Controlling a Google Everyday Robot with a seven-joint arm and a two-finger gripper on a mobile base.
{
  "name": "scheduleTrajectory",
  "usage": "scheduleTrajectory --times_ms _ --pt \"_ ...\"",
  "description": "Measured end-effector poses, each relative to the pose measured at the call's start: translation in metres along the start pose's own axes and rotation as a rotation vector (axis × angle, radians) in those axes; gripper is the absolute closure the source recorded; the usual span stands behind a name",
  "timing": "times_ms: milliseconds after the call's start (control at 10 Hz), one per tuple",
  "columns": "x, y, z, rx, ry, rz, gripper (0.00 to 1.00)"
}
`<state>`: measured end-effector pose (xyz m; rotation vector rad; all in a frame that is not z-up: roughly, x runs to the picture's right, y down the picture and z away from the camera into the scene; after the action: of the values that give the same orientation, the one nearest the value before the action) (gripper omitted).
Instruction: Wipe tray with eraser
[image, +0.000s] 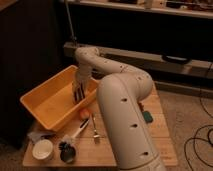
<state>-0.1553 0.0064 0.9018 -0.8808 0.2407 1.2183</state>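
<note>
The tray (47, 107) is a large yellow-orange bin on the left of the wooden table. My white arm reaches from the lower right over the table and bends down into the tray. My gripper (78, 96) points down inside the tray near its right wall, well above the floor of the bin. The eraser is not visible; the gripper hides whatever is under it.
A white-handled brush with a black head (71, 138) lies in front of the tray. A white cup (43, 149) stands at the front left. A small orange ball (84, 114) sits by the tray's corner. A green block (148, 116) lies at the right. A fork (94, 129) lies mid-table.
</note>
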Motion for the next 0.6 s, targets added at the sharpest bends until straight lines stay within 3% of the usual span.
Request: scheduleTrajectory --times_ms 200,600 --pt "0.017 0.022 0.004 0.008 0.008 -0.066 1.00" --pt "0.079 0.081 0.021 0.006 0.055 -0.205 1.00"
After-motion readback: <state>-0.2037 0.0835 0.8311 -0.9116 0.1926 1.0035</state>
